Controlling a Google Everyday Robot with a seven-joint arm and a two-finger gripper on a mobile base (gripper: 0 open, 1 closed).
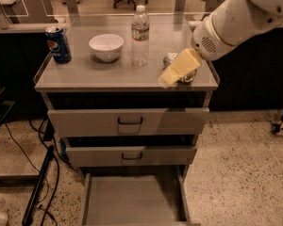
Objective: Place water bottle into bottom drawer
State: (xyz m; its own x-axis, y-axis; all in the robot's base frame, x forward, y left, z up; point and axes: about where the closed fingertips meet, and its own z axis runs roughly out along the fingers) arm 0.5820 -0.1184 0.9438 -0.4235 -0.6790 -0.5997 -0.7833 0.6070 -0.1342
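The water bottle [140, 33] stands upright at the middle back of the cabinet top, clear with a white cap and a label band. The bottom drawer [132, 199] is pulled open below, its flat grey floor bare. My gripper [172, 74] with pale yellow fingers hangs over the right part of the cabinet top, to the right of the bottle and apart from it. It sits just in front of a silver can [172, 60] lying on its side.
A blue Pepsi can [58, 44] stands at the left edge and a white bowl [106, 46] next to the bottle. The two upper drawers [128, 121] with black handles are slightly open. Cables lie on the floor at left.
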